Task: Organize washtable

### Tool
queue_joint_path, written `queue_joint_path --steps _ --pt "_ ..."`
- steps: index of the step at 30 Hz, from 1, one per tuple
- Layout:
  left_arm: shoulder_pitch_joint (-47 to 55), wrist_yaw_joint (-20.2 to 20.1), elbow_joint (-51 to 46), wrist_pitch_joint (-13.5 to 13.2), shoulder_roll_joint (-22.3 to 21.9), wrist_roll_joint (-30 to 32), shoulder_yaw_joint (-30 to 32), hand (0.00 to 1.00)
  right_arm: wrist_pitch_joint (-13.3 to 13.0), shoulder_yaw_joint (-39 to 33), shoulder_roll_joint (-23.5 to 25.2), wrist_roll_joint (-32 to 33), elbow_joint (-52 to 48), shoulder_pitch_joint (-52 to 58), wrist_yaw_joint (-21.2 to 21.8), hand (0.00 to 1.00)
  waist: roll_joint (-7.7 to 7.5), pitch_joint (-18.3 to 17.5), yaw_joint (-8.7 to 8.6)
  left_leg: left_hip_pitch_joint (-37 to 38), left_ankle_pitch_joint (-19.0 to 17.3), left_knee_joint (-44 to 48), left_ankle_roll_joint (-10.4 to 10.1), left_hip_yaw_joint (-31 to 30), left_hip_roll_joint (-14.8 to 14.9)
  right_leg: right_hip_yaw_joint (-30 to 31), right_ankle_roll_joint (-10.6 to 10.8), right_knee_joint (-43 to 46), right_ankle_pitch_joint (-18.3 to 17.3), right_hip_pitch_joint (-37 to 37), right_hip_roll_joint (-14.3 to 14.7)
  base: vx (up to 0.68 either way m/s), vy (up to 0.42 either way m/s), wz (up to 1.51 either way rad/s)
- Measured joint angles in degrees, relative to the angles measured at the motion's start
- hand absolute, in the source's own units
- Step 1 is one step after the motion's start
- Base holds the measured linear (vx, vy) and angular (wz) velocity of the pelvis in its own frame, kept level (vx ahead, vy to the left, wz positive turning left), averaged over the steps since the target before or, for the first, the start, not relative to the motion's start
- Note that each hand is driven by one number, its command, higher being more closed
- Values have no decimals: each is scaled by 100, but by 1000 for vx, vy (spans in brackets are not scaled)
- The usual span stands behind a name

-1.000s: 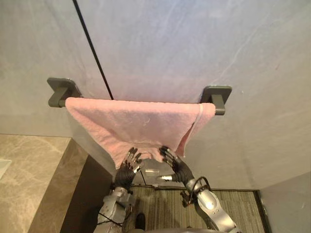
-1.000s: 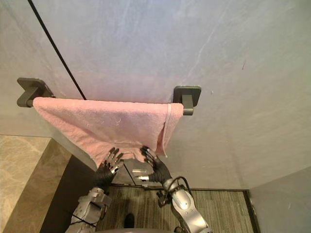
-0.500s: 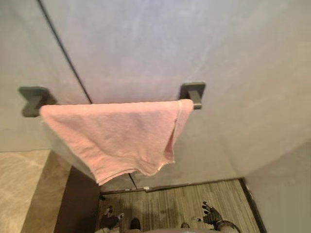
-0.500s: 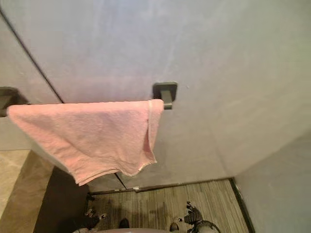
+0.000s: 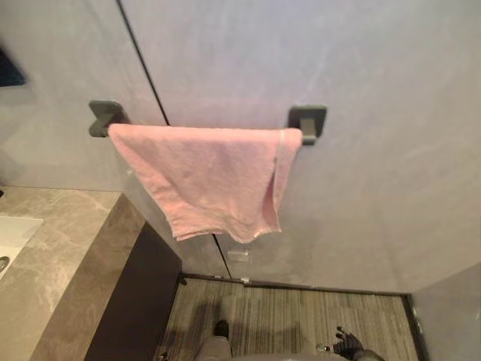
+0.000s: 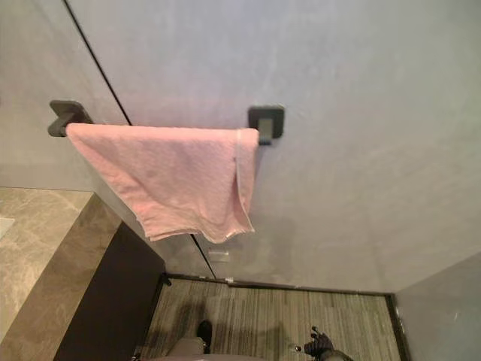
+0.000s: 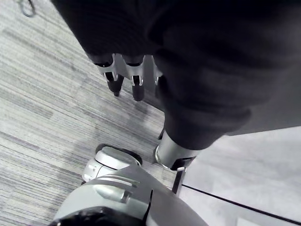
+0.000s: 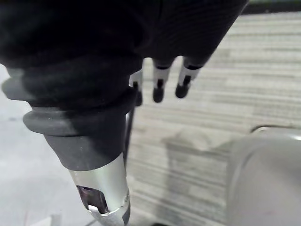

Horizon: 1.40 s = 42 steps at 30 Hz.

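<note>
At 9 o'clock in the head view, the white corner of a washbasin [image 5: 10,232] is set into a veined beige marble countertop [image 5: 64,256]. The countertop's smooth, polished face ends at a flat, dark cabinet side [image 5: 135,301]. The left hand [image 7: 125,77] shows in its own wrist camera. It hangs over the striped grey floor [image 5: 301,316] with its fingers straight and slack, gripping nothing.

Toward 12 o'clock, a pink terry towel [image 5: 210,177] hangs over a bar on the smooth grey wall [image 5: 361,90]. The bar is held by a blocky dark left bracket [image 5: 104,118] and a matching right bracket [image 5: 307,119]. The towel's long axis follows the bar, from 9 to 3 o'clock. The cloth looks soft and nappy, and it hangs unevenly. The hem slants down to a corner on the right, and the right edge is folded back on itself in a narrow strip.

At 5 o'clock, the right hand [image 5: 348,344] sits low by the floor, with its fingers [image 8: 183,77] spread, relaxed and empty. From this hand the towel lies up at about 11 o'clock, well apart from it. The right hand is probably the nearer one to the drooping corner. Any further straightening would mean raising a hand to the hem, and limp cloth like this would likely bunch rather than slide.
</note>
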Motion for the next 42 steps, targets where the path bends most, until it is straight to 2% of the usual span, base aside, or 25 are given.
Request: queue_joint_path --steps 4,5,6,7,8,9,10,12,13,14,15,16,17,18,19,22,28,29,30,32,34,37,38,39,42 --pt "-118 -48 34 -14 82 -109 -291 0 -40 170 14 -25 -5 -183 3 0 167 202 -13 16 780 -274 -57 -181 392 -562 -250 -427 -263 388 469 -247 -228 29" --pt "-143 -51 18 -16 79 -107 -324 0 -40 166 -13 -58 -8 -277 1 0 188 301 -52 54 1514 -660 -12 -199 434 -748 -354 -371 -314 387 575 -375 -208 77" --pt "-240 -52 -9 -18 207 -106 -286 0 -50 129 -23 -101 -20 -290 -2 0 -7 432 -217 45 2139 -1018 525 -100 341 -1004 -563 -451 -345 361 442 -307 -127 72" --pt "-263 -52 -9 -10 261 -106 -210 0 -57 87 18 -141 -17 -320 -9 0 -144 514 -219 -56 1829 -574 302 149 269 -1143 -702 -497 -424 355 324 -284 -109 45" --pt "-272 -29 -2 23 280 -107 -98 0 -64 -2 17 -159 -18 -334 -13 0 -269 589 -232 -267 873 494 239 401 216 -1301 -711 -583 -478 330 206 -282 -78 4" --pt "-265 -28 -3 51 282 -107 32 0 -67 -178 4 -181 -19 -241 -48 0 -330 612 -297 -428 -217 1893 492 463 182 -1340 -661 -575 -387 241 127 -467 0 -25" --pt "-237 -34 -1 48 249 -106 276 0 -58 -468 13 -174 -18 132 -86 0 -380 622 -316 -54 -1193 3640 506 517 482 -1215 -634 -628 -156 158 150 -452 135 -14" --pt "-235 20 -11 37 144 -106 684 0 -3 -913 31 -116 54 582 -80 0 -356 602 -446 719 -1202 3723 528 544 938 -1225 -491 -611 16 11 160 -350 255 12" --pt "-209 74 -21 43 170 -105 893 0 42 -1224 161 5 233 640 -40 0 -454 606 -559 819 -1319 3080 389 888 705 -1081 -498 -775 125 -223 178 -286 189 21" --pt "-171 82 -19 54 216 -106 997 0 82 -1258 265 45 368 663 12 0 -554 523 -611 910 -1332 2422 378 794 621 -1008 -724 -1149 292 -231 521 -247 7 40" --pt "-229 75 5 83 241 -76 1117 0 83 -1348 339 89 434 805 43 0 -692 419 -691 1197 -1432 2040 302 643 476 -1023 -913 -1671 746 -178 505 -215 -21 21" --pt "-197 49 -8 86 194 -111 1145 0 75 -1537 364 172 442 836 39 0 -528 446 -627 1221 -1602 2703 222 658 725 -1082 -826 -1746 952 -127 577 -156 92 34" --pt "-151 60 -13 87 77 -115 1144 0 115 -1634 293 267 439 833 34 0 -314 451 -651 1468 -1499 2503 93 635 964 -1147 -769 -1731 1016 -147 682 -136 244 28" --pt "-178 58 -18 87 3 -117 1135 0 118 -1690 257 275 451 832 33 0 -165 426 -711 1612 -1666 2182 -180 551 834 -1243 -721 -1723 1045 -157 660 -120 247 59" --pt "-166 49 -124 73 -86 -121 1069 0 109 -1696 281 336 461 798 27 0 -177 414 -808 1561 -1711 1924 -195 501 651 -1290 -668 -1746 1106 -254 531 -174 240 49" --pt "-120 64 -236 9 109 -97 791 0 87 -1497 249 466 457 727 27 0 -269 360 -777 1483 -1764 1442 -265 523 496 -1271 -640 -1786 1522 -569 352 -180 214 18" --pt "-438 57 -259 -44 80 140 505 0 88 -1143 242 507 -3 643 -130 0 -205 657 -761 1307 -2163 1208 -116 605 197 -1586 -392 -1671 1907 -746 -85 -253 151 35" --pt "-444 59 -280 -60 25 146 464 0 79 -1075 170 505 -106 651 -140 0 -158 685 -722 1273 -2333 1250 188 654 179 -1565 -295 -1644 2025 -747 -117 -277 78 12" --pt "-447 59 -279 -62 9 146 511 0 87 -1083 114 502 -138 640 -152 0 -116 696 -593 1257 -2336 1258 265 691 191 -1453 -308 -1620 2003 -773 -123 -315 53 3" --pt "-427 70 -272 -67 -48 157 639 0 88 -1068 139 501 -351 746 -160 0 -89 697 -480 1193 -2208 1287 285 571 176 -1061 -411 38 1190 -1084 -112 -254 -14 35" --pt "-312 60 -313 -76 -56 183 735 0 91 -1134 286 509 -379 882 -132 0 -187 629 -454 1029 -2056 1262 216 59 -23 -468 -123 966 433 -854 170 -198 -124 105" --pt "-310 67 -315 -69 -106 337 868 0 85 -1329 357 510 -346 874 -78 0 -328 410 -432 477 -1735 1155 152 -610 -390 -242 100 239 -165 -502 201 -107 -197 118" --pt "-304 65 -297 -62 -146 355 865 0 84 -1398 377 509 -333 860 -76 0 -224 312 -296 378 -1556 950 164 -772 -409 -242 13 -77 -210 -435 252 -86 -192 127" --pt "-285 66 -301 -62 -155 353 841 0 55 -1378 351 511 -295 800 -69 0 -262 267 -185 256 -1171 557 92 -955 -435 -235 -277 -486 -372 -377 307 -86 -177 86" --pt "-253 75 -262 -61 -143 353 703 0 -45 -1236 399 502 -282 685 -71 0 -132 268 -137 194 -360 6 -20 -1244 -432 -800 -439 -624 -322 -219 418 -75 -191 142"
